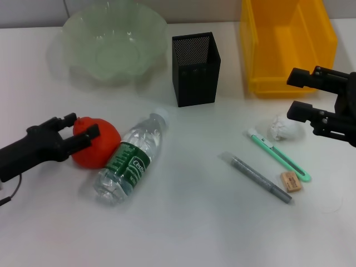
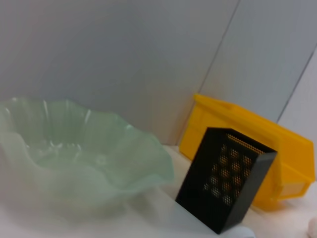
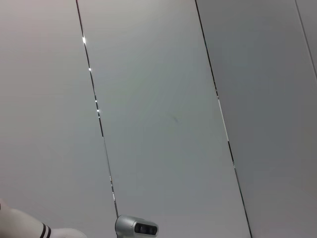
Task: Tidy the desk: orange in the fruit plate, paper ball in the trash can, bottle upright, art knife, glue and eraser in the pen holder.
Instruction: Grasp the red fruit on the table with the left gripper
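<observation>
Head view shows the orange (image 1: 99, 143) lying near the left edge of the bench (image 1: 183, 233), touching the bottle (image 1: 130, 158) that lies on its side just beside it. The left end effector (image 1: 83, 130) is open and moving in on the orange, one finger at its far left edge and one across its front, but it cannot be told whether the fingers are already pressed on the fruit. The step in hand is judged to be the grasping of the orange; nothing seems to be tidied yet. The next move calls for a firm closing on the round fruit, then a lift and a carry toward the far left corner, where the fruit plate (image 1: 114, 41) stands. Care is needed, because the bottle can be rolled when the orange is pulled away.

The pen holder (image 1: 196, 68) stands near the far edge in the middle, and the yellow trash can (image 1: 286, 44) at the far right. The paper ball (image 1: 285, 128), art knife (image 1: 279, 156), glue (image 1: 260, 178) and eraser (image 1: 291, 181) lie near the right edge. The right end effector (image 1: 297, 95) hangs released above the paper ball, not touching it.
</observation>
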`<state>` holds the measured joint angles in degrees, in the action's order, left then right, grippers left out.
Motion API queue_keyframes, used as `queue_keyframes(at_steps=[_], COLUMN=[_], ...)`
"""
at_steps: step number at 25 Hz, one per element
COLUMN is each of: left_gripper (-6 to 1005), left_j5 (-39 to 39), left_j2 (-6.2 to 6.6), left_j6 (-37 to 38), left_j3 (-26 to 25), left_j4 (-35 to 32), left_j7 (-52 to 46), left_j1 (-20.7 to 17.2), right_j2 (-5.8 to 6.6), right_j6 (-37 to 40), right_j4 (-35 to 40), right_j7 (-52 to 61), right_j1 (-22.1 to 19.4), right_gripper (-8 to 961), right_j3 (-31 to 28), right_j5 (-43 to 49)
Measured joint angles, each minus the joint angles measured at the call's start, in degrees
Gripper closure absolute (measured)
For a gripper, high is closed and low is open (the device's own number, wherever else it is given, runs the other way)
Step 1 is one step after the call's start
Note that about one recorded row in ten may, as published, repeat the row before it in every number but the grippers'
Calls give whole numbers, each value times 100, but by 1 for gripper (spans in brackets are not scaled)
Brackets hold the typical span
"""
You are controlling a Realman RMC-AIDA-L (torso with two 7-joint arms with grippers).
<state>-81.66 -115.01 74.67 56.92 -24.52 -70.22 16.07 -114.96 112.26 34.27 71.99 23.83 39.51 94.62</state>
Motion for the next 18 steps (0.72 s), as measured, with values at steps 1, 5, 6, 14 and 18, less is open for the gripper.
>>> queue_keyframes(at_steps=[1,5,6,14,18], left_gripper=[267,271,273,282,406], left_j5=[0,0,0,-8,-9], left_j2=[0,-3,-7,-17,-27], left_j6=[-85,-180,-229,-250,-261], left_j3=[141,240,303,331,321], left_j4=[0,5,28,60,29], left_j7=[-71,-109,-124,-96,-63], left_j1=[47,92,126,150,152], right_j2=[-8,-9,-9,-9,-9], right_j6=[-17,-27,-27,-37,-39], right_j4=[0,0,1,14,11], right_j7=[0,0,0,-1,-31], right_j1=[3,9,9,8,16], right_gripper=[293,294,294,294,294], right_j3=[-3,1,-3,-24,-30], right_j5=[2,4,7,12,13])
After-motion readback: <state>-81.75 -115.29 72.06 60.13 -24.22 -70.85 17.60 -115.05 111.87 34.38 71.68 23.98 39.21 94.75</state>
